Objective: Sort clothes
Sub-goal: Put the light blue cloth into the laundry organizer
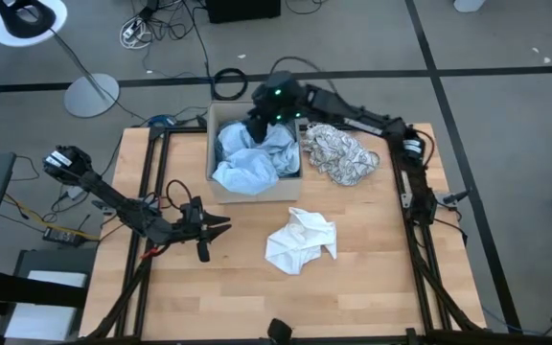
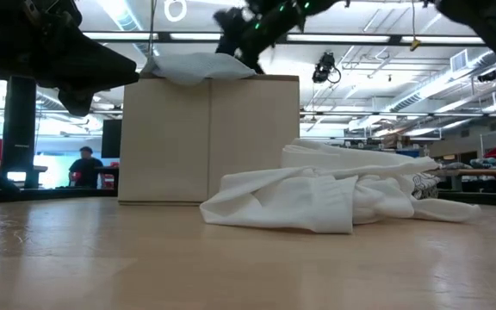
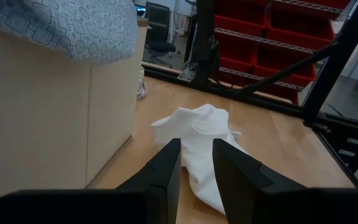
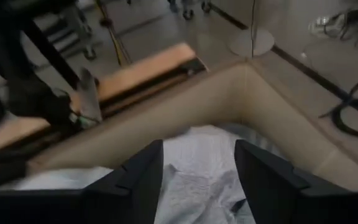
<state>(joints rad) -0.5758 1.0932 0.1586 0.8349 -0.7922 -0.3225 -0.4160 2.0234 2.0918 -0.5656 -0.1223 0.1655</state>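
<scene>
A tan cardboard box (image 1: 209, 144) stands at the table's far middle. Light blue garments (image 1: 249, 163) fill it, and one drapes over its near rim (image 2: 198, 67). My right gripper (image 4: 199, 155) is open, just above the light blue cloth (image 4: 204, 183) inside the box. A white garment (image 1: 301, 240) lies crumpled on the table in front of the box. A white garment with a black pattern (image 1: 341, 153) lies to the right of the box. My left gripper (image 3: 196, 152) is narrowly open and empty. It hovers left of the white garment (image 3: 197, 127) and points at it.
Black frame rails (image 1: 420, 220) run along the table's left and right sides. Bare wood (image 1: 381, 287) lies in front of and to the right of the white garment. The box wall (image 3: 42, 112) stands close beside my left gripper. A person shows far off in the room (image 2: 83, 164).
</scene>
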